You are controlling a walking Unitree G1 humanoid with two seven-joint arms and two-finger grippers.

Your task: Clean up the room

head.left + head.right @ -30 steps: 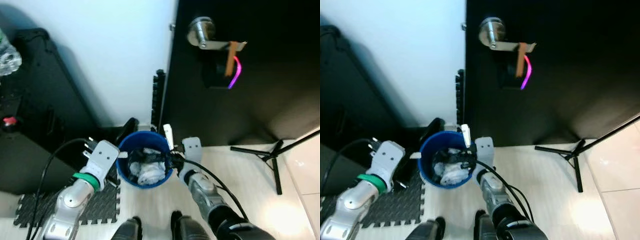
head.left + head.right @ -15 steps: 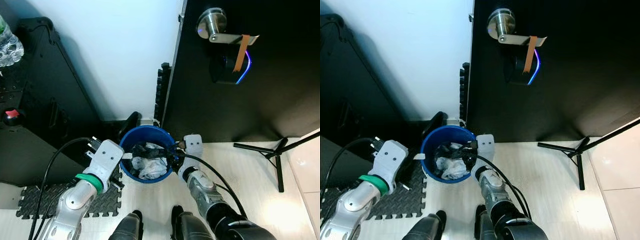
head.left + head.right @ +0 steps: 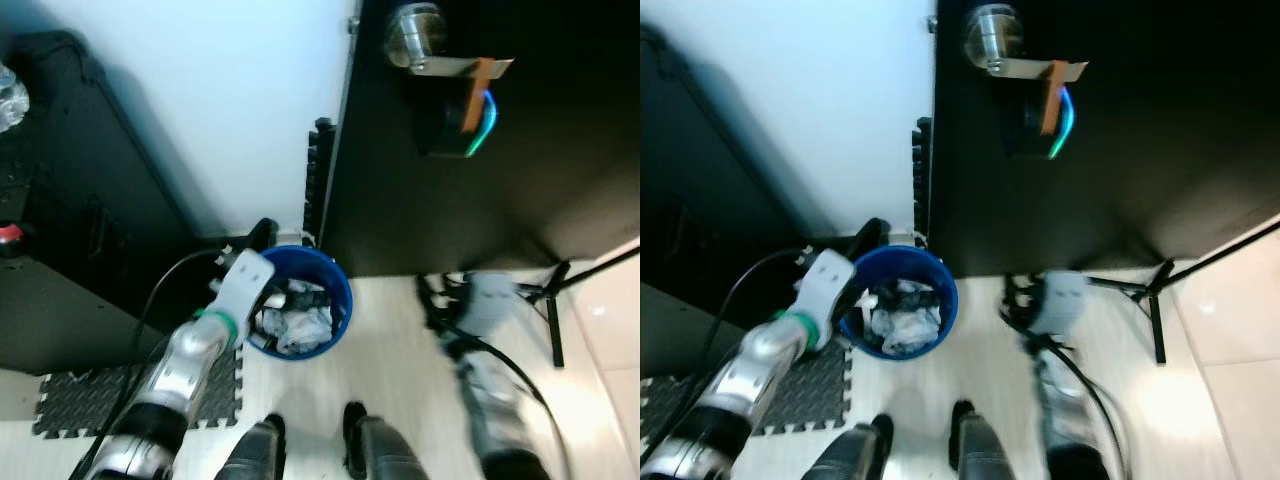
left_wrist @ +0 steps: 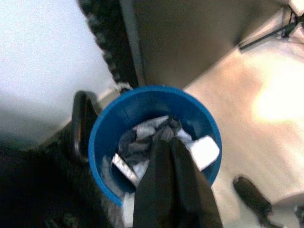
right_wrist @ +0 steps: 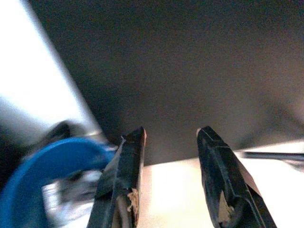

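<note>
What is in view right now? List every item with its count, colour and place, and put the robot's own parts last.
bin: one, blue, on the floor by the door's edge, holding crumpled white and dark trash
door: one, black, ahead on the right
door handle: one, silver, high on the door, orange strip hanging from the lever
tripod leg: one, black, on the pale floor at right
foam mat: one, dark, floor at left
case: one, black, against the white wall at left
left gripper: fingers shut, over the bin
right gripper: fingers open, right of the bin, blurred
feet: two, black, bottom centre
</note>
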